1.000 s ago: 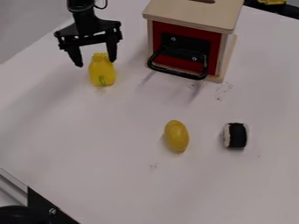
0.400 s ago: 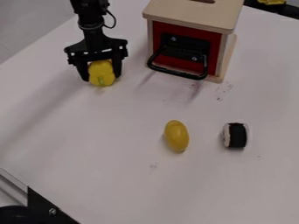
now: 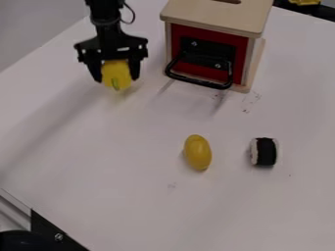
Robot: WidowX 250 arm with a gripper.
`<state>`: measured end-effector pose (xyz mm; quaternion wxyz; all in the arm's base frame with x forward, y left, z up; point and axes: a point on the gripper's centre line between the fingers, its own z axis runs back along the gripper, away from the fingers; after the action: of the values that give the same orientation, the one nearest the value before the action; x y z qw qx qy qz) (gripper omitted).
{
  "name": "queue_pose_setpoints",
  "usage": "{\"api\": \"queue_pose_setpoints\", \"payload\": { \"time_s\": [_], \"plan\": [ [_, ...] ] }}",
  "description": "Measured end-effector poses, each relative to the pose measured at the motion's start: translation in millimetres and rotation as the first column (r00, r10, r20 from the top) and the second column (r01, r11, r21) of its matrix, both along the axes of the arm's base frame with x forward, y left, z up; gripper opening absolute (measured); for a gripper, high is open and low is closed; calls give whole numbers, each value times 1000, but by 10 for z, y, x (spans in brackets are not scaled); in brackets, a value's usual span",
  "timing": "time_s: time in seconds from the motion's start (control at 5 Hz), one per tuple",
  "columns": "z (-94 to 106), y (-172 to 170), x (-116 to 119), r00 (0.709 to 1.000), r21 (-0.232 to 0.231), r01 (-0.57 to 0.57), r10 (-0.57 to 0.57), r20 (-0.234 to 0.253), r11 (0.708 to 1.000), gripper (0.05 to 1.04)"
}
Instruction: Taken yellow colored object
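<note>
The black two-finger claw point(image 3: 117, 79) now grips the rounded yellow toy with a green tip point(image 3: 116, 72), which has risen slightly, seemingly just off the white worktop point(image 3: 118, 181), so the taking looks nearly achieved.

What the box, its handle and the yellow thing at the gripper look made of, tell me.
The box looks like wood: pale, smooth, matte top, with a red, likely painted front. Its handle, a slim bent black bar with some sheen, is probably coated metal. The yellow thing looks smooth, perhaps plastic or rubber; which, I can't tell.
</note>
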<state>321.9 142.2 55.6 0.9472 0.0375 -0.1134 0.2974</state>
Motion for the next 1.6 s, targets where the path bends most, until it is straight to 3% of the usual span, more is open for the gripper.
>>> {"api": "queue_pose_setpoints", "payload": {
  "time_s": [0.2,0.4,0.6,0.8,1.0,1.4,1.6],
  "plan": [
    [408,-102,128,997,38,71,-72,27,997,885],
    [855,-252,422,987,57,127,-132,89,990,885],
    [980,-339,875,982,31,168,-170,79,985,885],
    [1071,-378,1290,976,33,203,-205,72,979,885],
    [1110,-528,1432,969,59,240,-243,47,969,885],
    [893,-692,1387,966,40,258,-259,9,965,885],
    [835,-837,1364,961,7,277,-277,3,961,885]
  ]
}}
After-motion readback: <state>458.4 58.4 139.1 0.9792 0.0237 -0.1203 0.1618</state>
